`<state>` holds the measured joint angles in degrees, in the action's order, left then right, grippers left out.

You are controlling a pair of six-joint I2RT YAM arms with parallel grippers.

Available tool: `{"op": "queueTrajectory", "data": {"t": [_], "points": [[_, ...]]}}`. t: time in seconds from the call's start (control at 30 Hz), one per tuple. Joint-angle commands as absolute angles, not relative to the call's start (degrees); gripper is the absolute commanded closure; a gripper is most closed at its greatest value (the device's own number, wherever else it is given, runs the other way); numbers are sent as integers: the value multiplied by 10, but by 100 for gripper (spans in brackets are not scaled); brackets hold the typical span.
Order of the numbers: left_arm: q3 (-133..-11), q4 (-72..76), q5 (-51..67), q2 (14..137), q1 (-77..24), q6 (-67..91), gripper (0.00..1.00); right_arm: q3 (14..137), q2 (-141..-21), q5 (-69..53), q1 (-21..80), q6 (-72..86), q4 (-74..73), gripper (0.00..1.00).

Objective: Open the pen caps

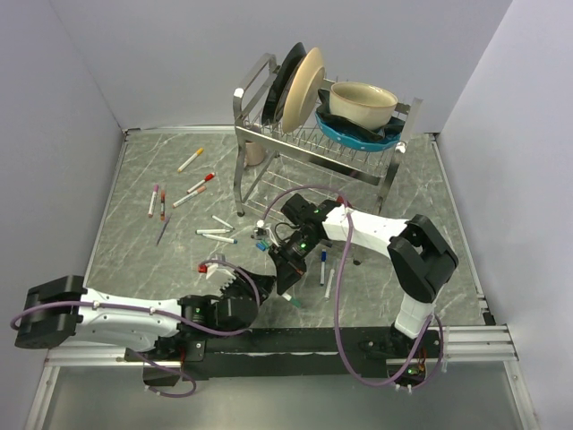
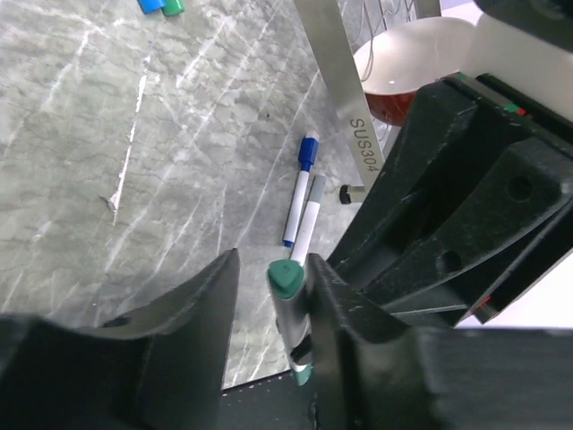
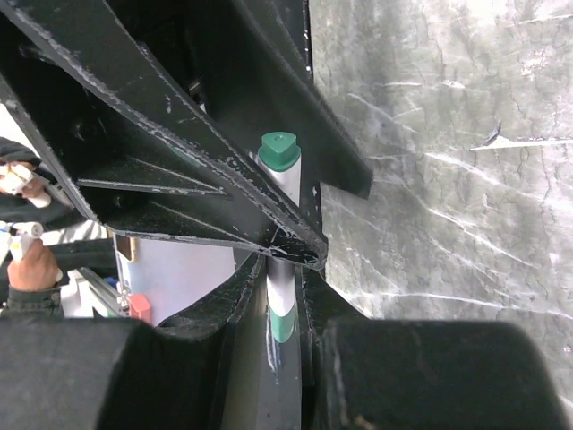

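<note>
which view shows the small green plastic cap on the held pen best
Right wrist: the small green plastic cap faces the camera, clear and sharp. Left wrist shows it inside the left gripper; top external barely shows it.

Tabletop (image 1: pixel 134 260) is grey marble-look, smooth with a faint sheen. Dish rack (image 1: pixel 239 161) is shiny bare metal, and its leg (image 2: pixel 327 72) looks like brushed steel. Left fingers (image 2: pixel 192 309) are matt black plastic, scuffed and scratched at the edges. Green cap (image 2: pixel 286 279) is smooth, slightly glossy plastic on a glossy white plastic pen barrel (image 3: pixel 285 193); bowl (image 1: pixel 363 103) and plates (image 1: pixel 303 85) look like glazed ceramic.
</note>
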<state>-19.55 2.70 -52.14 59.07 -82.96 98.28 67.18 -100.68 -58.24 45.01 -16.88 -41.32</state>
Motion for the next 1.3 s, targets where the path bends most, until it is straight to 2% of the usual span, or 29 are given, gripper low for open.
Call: {"op": "queueTrajectory", "data": {"t": [0.0,0.1,0.17,0.23,0.3,0.33,0.37,0.4,0.47,0.5,0.6,0.73,0.93,1.27], "points": [[-219,22,-527,605,-832,1007,63,691,-996,-604,454,-168,-403,100],[-221,31,-522,608,-829,994,71,692,-994,-605,454,-169,-405,100],[-221,41,-517,608,-823,983,81,693,-993,-606,454,-169,-405,100],[-220,41,-512,607,-817,983,99,693,-991,-606,452,-171,-406,100],[-220,33,-513,600,-809,985,99,693,-991,-604,453,-171,-407,100],[-221,26,-517,597,-807,988,99,693,-991,-602,452,-172,-407,96],[-223,2,-517,589,-798,995,99,693,-991,-600,450,-174,-409,91],[-228,-19,-516,583,-791,1001,99,694,-991,-595,449,-178,-410,79],[-231,-53,-516,562,-773,1016,99,693,-991,-578,448,-181,-410,71],[-229,-75,-518,553,-767,1020,99,692,-990,-572,448,-180,-407,63],[-209,-77,-514,507,-741,1019,99,693,-992,-566,448,-187,-410,55],[-183,-63,-500,451,-718,1010,99,692,-996,-563,449,-187,-410,53],[-168,-48,-489,436,-712,1005,99,691,-998,-568,448,-184,-407,53],[-171,-4,-480,466,-712,994,99,691,-996,-577,449,-175,-403,62]]}}
